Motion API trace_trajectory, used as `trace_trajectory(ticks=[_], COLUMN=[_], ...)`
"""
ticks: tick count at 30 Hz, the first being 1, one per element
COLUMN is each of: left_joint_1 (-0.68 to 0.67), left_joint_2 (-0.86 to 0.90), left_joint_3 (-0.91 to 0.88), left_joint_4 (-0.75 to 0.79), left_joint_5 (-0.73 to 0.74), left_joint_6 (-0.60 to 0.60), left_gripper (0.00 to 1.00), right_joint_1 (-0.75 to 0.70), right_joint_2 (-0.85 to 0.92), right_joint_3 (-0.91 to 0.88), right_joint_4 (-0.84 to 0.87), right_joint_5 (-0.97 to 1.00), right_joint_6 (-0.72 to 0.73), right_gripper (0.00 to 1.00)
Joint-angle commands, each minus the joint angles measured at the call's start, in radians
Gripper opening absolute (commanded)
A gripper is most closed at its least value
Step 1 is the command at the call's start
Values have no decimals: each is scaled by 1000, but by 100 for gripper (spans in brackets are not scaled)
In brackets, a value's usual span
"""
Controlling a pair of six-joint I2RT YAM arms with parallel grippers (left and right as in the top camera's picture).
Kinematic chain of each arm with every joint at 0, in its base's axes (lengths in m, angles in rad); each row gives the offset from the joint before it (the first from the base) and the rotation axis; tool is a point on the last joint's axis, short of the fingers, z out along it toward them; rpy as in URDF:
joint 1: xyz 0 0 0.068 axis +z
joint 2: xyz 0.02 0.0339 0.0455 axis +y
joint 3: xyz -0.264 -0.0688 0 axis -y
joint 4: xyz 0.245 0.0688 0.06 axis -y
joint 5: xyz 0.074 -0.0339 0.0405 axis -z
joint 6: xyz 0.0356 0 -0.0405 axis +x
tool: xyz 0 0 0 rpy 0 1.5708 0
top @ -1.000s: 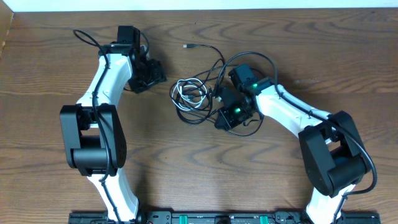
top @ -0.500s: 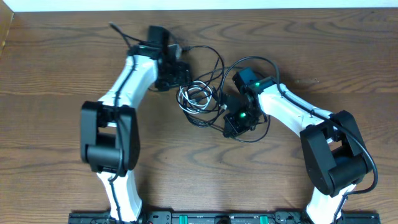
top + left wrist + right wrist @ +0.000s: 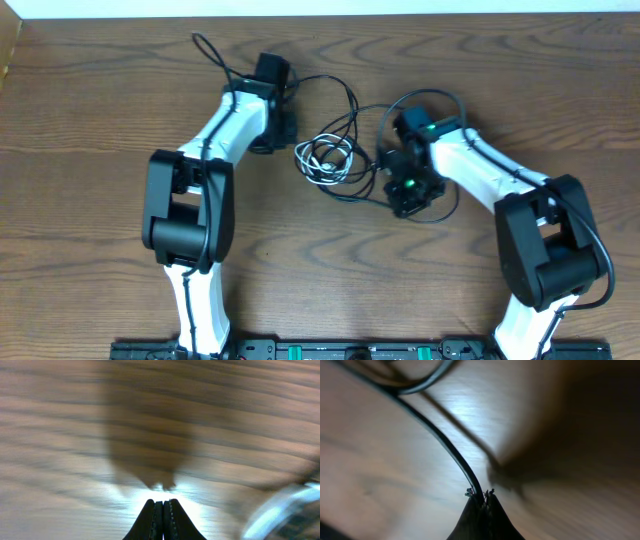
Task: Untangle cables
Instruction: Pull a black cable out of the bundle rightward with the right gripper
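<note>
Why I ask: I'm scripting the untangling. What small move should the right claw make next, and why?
Probably draw the right claw away from the bundled white cable: it is shut on a black cable running back toward it, so a gentle pull may loosen things. The left claw is shut, seemingly empty.

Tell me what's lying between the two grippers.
The tangled cables, a white coil with black loops, lie on the table between the left gripper and the right gripper; the overhead view shows it.
</note>
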Motion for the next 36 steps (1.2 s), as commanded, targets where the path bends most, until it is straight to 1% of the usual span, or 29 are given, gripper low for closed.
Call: trace_trajectory(ticks=[1, 3, 5, 6, 7, 8, 9, 10, 12, 15, 17, 21, 25, 28, 30, 31, 32, 33, 34, 36], left_joint_1=[68, 95, 116, 123, 125, 124, 121, 105, 78, 29, -22, -72, -114, -134, -148, -154, -157, -158, -156, -139], left_joint_2=[2, 2, 2, 2, 2, 2, 2, 2, 2, 2, 2, 2, 9, 34, 61, 77, 89, 101, 107, 106], left_joint_3=[-4, -4, -4, -4, -4, -4, -4, -4, -4, -4, -4, -4, -4, -4, -4, -4, -4, -4, -4, -3], left_joint_4=[-16, -21, -16, -10, -5, 1, 4, 5, 4, 4, 8, 33, 50, 52, 53, 53, 53, 50, 44, 35], left_joint_5=[-92, -51, 77, 156, 225, 277, 321, 377, 387, 387, 386, 375, 270, 261, 253, 243, 228, 203, 169, 116], left_joint_6=[-52, -57, -23, 0, 20, 29, 28, 28, 27, -30, -86, -136, -229, -239, -239, -239, -239, -238, -239, -238], left_gripper=[7, 8, 9, 17, 29, 44, 54, 61, 61, 63, 63, 63, 63, 63, 61, 53, 39, 20, 8, 8], right_joint_1=[-80, -111, -134, -141, -144, -146, -145, -145, -145, -145, -145, -145, -145, -145, -146, -146, -146, -146, -146, -146], right_joint_2=[-25, -24, -24, -24, -24, -24, -24, -24, -24, -24, -24, -24, -24, -24, -24, -24, -24, -24, -24, -24], right_joint_3=[2, 2, 2, 2, 2, 2, 2, 2, 2, 2, 2, 2, 2, 2, 2, 2, 2, 2, 2, 2], right_joint_4=[5, 13, 19, 19, 19, 19, 20, 23, 23, 28, 43, 55, 68, 63, 64, 65, 66, 67, 67, 69], right_joint_5=[136, 124, 86, 63, 44, 32, 32, 32, 32, 33, 37, 37, 37, 37, 40, 42, 52, 76, 103, 163], right_joint_6=[48, 47, 43, 35, 23, 15, 13, 13, 13, 10, 10, 9, 8, -6, -6, -6, -6, -5, -5, -5], right_gripper=[1, 1, 1, 1, 1, 1, 1, 1, 1, 1, 1, 1, 1, 1, 1, 1, 1, 1, 1, 1])
